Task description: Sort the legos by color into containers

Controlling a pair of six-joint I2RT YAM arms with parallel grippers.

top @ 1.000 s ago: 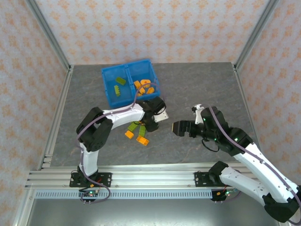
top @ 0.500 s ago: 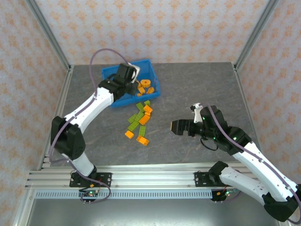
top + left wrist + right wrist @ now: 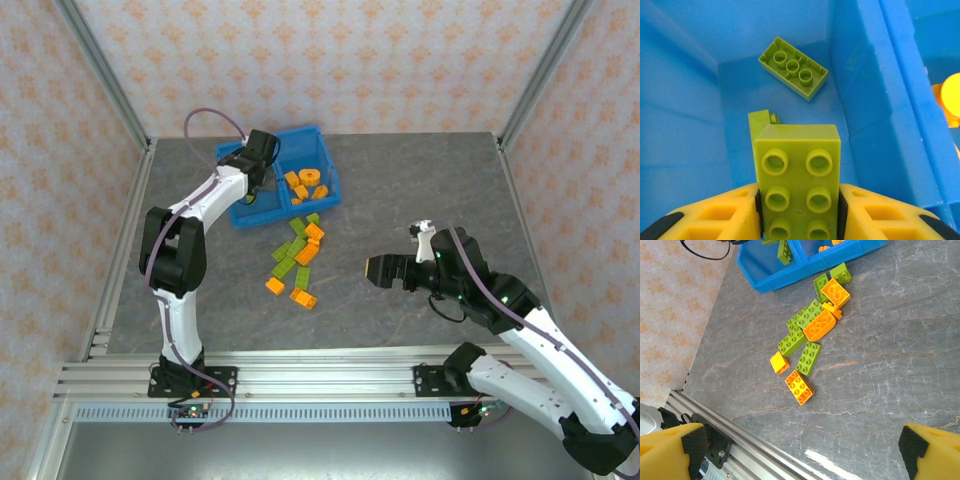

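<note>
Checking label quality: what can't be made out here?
- Left wrist view: the olive-green studded plastic brick in the left tool is cut off by the bottom edge; it hides most of a small green piece behind it.
- Top external view: the left arm covers part of the left compartment of the bright blue plastic bin, so its contents can't be counted.
- Right wrist view: the top edge cuts off the bin and most of its contents.

Bright, even light; soft shadows; sharp focus.
</note>
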